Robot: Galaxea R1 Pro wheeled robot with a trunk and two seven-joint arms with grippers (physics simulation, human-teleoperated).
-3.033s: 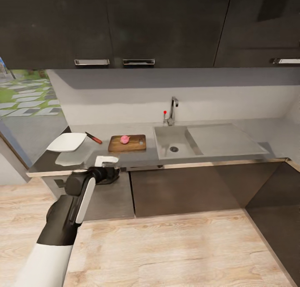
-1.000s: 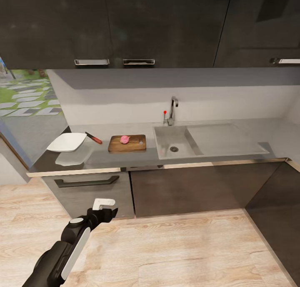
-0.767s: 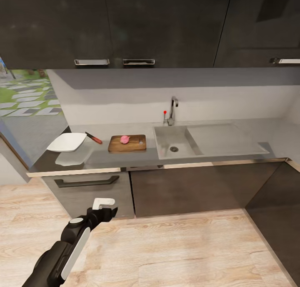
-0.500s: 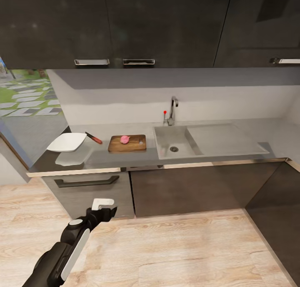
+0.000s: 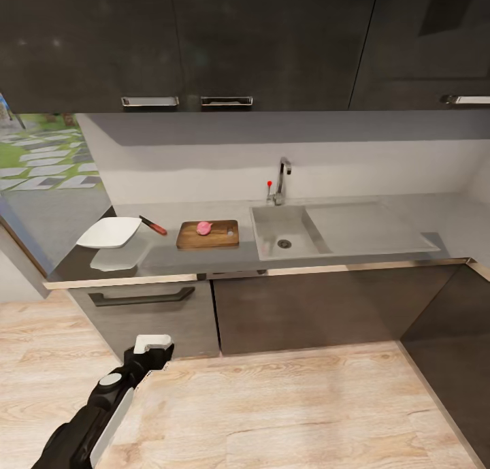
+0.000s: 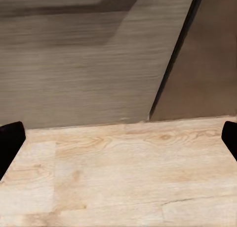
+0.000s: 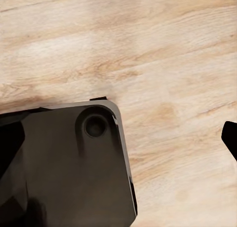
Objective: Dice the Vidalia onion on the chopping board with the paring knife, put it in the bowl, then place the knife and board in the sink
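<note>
Item, Vidalia onion: lying whole on the chopping board, which is sitting on the bench just beside the sink; the paring knife is resting on the bench between the board and the bowl, untouched. Item, left hand: hanging low over the wooden floor in front of the cabinets, well apart from the bench, fingers spread wide and carrying nothing; right hand: pointing at the floor beside the robot's dark base, fingertips far apart, empty. Judged step: the onion is out of the sink and dicing is not yet begun, so the next move is calling for a hand reaching up to the knife's red handle.
</note>
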